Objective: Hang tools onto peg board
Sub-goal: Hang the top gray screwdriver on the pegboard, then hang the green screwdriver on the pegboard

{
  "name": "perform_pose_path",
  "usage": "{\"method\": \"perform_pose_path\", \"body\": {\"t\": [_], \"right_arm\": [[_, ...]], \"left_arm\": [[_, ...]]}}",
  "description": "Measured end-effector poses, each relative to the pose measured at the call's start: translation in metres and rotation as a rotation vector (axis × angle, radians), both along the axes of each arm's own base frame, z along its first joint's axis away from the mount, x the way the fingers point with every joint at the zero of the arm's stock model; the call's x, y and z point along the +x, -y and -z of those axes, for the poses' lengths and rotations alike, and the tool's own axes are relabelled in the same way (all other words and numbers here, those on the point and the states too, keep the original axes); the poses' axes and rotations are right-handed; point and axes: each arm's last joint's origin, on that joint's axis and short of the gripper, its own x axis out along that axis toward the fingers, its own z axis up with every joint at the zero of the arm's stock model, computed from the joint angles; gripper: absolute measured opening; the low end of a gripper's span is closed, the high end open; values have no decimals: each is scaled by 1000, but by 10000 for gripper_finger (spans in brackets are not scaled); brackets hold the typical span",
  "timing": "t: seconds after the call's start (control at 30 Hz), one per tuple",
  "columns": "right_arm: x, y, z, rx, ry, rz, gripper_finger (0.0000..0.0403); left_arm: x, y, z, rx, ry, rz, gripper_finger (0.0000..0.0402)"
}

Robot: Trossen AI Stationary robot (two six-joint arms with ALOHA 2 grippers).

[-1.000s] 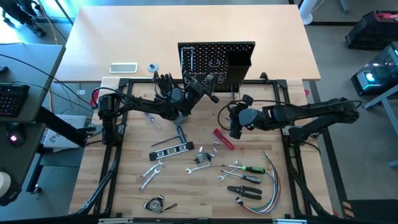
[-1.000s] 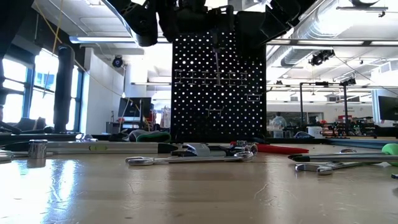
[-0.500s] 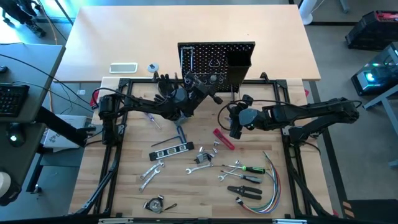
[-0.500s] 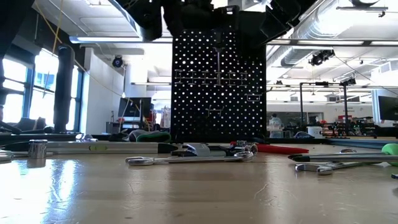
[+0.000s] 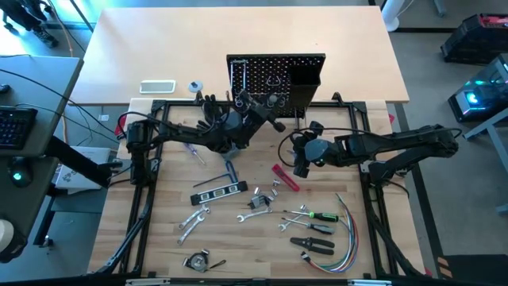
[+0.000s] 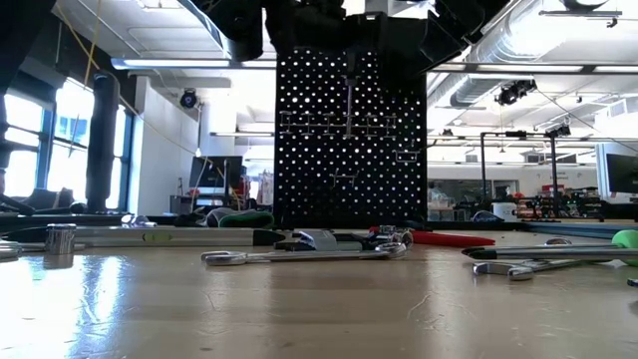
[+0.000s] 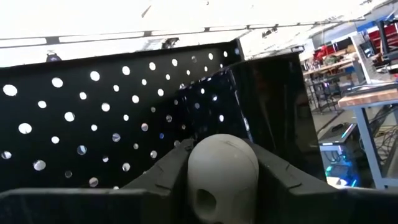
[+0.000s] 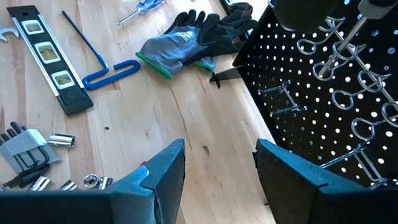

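Holding a pale-handled tool [image 7: 222, 171] in the left gripper [image 5: 255, 107], hard up against the peg board [image 5: 262, 67], shaft [image 6: 349, 100] over the ring hooks [image 8: 339, 68]. Mid-hang, seemingly; next, lowering straight through a ring, then releasing. Hovering wide and empty with the right gripper [image 5: 300, 167] near the red-handled tool [image 5: 286, 177]

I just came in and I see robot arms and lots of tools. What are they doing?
The robot is hanging tools on the black peg board. The left gripper is up against the board, holding a tool with a rounded grey handle near the ring hooks. The right gripper hangs open above the table and holds nothing. The level, wrenches and pliers lie on the table, not yet hung.
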Motion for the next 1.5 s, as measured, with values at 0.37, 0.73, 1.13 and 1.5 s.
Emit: {"method": "perform_pose_path", "body": {"t": [0.37,0.73,1.13,1.5], "right_arm": [[0,0,-1,1,8,0,188],[0,0,0,8,12,7,188],[0,0,-1,8,13,7,188],[-1,-5,1,11,0,-8,188]], "left_arm": [[0,-10,5,-51,-15,36,144],[2,-4,5,-20,-56,27,178],[-5,21,-13,42,-139,-76,184],[-35,38,-11,-30,-145,-5,184]]}}
